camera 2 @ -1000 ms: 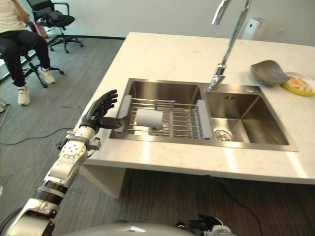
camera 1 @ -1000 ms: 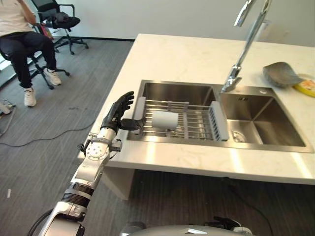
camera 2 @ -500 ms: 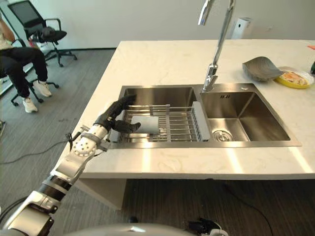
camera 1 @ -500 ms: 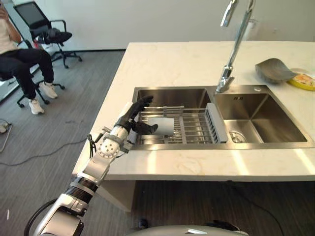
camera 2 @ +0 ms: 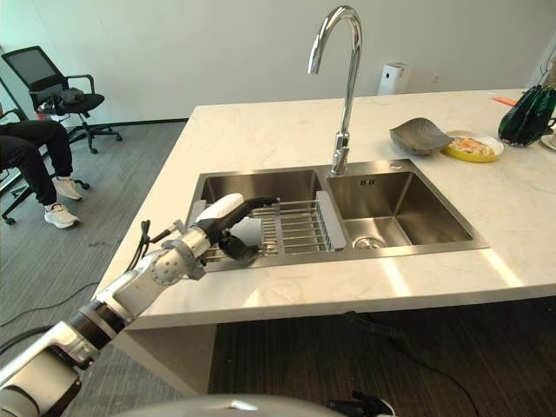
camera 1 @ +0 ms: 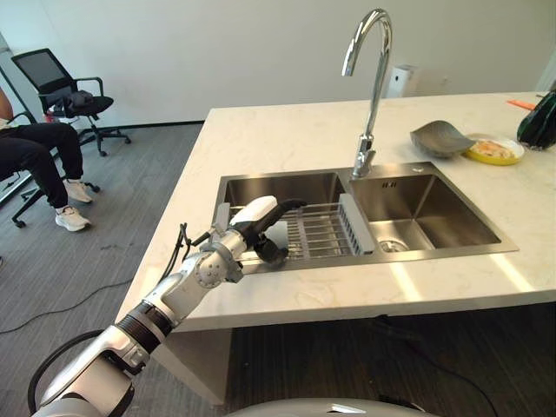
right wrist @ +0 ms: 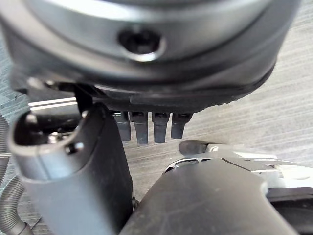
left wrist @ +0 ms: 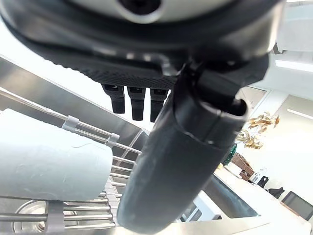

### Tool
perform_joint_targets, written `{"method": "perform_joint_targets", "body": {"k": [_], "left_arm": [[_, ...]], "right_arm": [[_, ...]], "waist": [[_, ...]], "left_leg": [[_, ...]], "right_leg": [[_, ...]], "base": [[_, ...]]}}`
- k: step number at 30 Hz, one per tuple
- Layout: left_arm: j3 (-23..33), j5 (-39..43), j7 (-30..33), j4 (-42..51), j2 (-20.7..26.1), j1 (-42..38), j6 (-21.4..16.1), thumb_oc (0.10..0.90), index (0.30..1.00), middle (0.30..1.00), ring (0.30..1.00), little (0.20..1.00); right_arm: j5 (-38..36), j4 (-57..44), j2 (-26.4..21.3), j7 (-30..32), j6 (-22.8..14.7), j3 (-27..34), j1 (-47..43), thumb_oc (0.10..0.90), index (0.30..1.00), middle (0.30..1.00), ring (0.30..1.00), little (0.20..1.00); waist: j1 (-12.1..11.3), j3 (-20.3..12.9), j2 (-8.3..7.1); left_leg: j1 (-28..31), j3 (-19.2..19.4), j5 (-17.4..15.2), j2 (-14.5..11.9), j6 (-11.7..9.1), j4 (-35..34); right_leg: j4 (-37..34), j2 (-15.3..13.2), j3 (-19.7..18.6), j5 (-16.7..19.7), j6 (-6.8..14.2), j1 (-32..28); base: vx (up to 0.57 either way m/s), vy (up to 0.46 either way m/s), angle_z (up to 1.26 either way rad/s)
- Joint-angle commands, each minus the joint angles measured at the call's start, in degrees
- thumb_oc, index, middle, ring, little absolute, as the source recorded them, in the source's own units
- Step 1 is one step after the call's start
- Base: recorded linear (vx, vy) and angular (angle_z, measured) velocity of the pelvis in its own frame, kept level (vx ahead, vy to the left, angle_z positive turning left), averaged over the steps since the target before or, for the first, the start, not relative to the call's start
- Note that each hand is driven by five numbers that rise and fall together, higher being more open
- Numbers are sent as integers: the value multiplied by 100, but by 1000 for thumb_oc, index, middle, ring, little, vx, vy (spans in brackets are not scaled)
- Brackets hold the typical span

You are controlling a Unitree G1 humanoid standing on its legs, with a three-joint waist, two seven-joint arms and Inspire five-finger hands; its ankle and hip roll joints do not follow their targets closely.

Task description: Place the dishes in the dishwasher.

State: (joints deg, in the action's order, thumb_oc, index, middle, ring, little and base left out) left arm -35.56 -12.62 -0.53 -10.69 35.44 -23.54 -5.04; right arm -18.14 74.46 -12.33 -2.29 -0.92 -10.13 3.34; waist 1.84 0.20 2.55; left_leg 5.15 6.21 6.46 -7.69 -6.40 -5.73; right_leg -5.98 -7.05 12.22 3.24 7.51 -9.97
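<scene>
Cup (left wrist: 49,156) on sink rack (camera 1: 317,233), left hand (camera 1: 261,228) apparently spread open over it, near front edge.

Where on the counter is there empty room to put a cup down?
The countertop is bare behind the sink, left of the faucet, and along the front edge. It is crowded at the far right by the grey bowl and yellow plate. The left hand is over the rack.

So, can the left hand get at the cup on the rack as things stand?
Probably yes. The left hand is already at the white cup lying on the rack over the left sink basin, fingers above it, thumb below, with nothing between them.
</scene>
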Motion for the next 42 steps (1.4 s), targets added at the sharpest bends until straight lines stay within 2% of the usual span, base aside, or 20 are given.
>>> {"method": "perform_joint_targets", "body": {"k": [1, 2, 4, 11, 16, 17, 24, 36, 42], "left_arm": [[156, -357, 441, -283, 118, -1406, -374, 800, 900, 900, 900, 900], [140, -532, 505, -464, 200, -1470, -416, 800, 900, 900, 900, 900], [-30, -590, 448, -497, 138, -1639, -444, 800, 900, 900, 900, 900], [-317, -961, 566, -1167, -53, -1950, -303, 800, 900, 900, 900, 900], [-286, -1030, 649, -1513, -111, -2025, -182, 800, 900, 900, 900, 900], [-230, -1083, 667, -1546, -51, -1995, -159, 800, 900, 900, 900, 900], [-242, -1270, 721, -2109, -171, -2128, 5, 800, 900, 900, 900, 900], [-329, -1346, 674, -2760, -235, -2189, 148, 800, 900, 900, 900, 900], [-614, -1493, 373, -4123, -625, -2375, 481, 800, 900, 900, 900, 900]], "right_arm": [[-32, 29, 125, 24, -17, -189, -143, 800, 900, 900, 900, 900], [-2, 116, -280, -116, 93, -6, -156, 800, 900, 900, 900, 900], [-25, 425, -490, -13, 66, 94, -443, 800, 900, 900, 900, 900], [-127, 666, -557, 42, 124, 98, -739, 800, 900, 900, 900, 900], [-199, 693, -576, 51, 131, 124, -824, 800, 900, 900, 900, 900], [-270, 562, -615, -40, 27, 144, -689, 800, 900, 900, 900, 900], [-201, 435, -690, -70, 37, 206, -391, 800, 900, 900, 900, 900], [-224, 425, -688, -70, 45, 192, -411, 800, 900, 900, 900, 900], [-172, 525, -683, -82, 141, 139, -506, 800, 900, 900, 900, 900]], "waist": [[-140, 308, 162], [-128, 308, 115], [-184, 290, 123], [-233, 235, 132], [-229, 222, 125], [-198, 230, 115], [-18, 258, 52], [39, 266, 40], [127, 291, 64]], "left_leg": [[359, 4, -638, 94, -17, 73], [354, 10, -639, 95, -26, 73], [353, -29, -643, 91, -24, 73], [385, -61, -693, 104, 1, 73], [392, -45, -715, 129, 17, 73], [393, -36, -720, 131, 14, 73], [379, 61, -735, 131, 33, 73], [404, 204, -789, 139, 47, 73], [425, 327, -799, 142, 64, 73]], "right_leg": [[98, -196, 335, -21, 364, 389], [98, -196, 334, -11, 369, 396], [98, -196, 378, -20, 372, 382], [98, -205, 407, -18, 389, 351], [98, -209, 388, -6, 401, 358], [98, -204, 367, 1, 405, 369], [98, -194, 230, 37, 399, 474], [98, -215, 160, 93, 433, 551], [98, -212, 91, 114, 434, 604]], "base": [[-10, -7, -4], [-4, -14, -6], [7, -18, -9], [12, -1, 2], [0, 0, 0], [0, 0, 0], [-11, -9, -6], [3, -5, -8], [-3, 3, -6]]}}
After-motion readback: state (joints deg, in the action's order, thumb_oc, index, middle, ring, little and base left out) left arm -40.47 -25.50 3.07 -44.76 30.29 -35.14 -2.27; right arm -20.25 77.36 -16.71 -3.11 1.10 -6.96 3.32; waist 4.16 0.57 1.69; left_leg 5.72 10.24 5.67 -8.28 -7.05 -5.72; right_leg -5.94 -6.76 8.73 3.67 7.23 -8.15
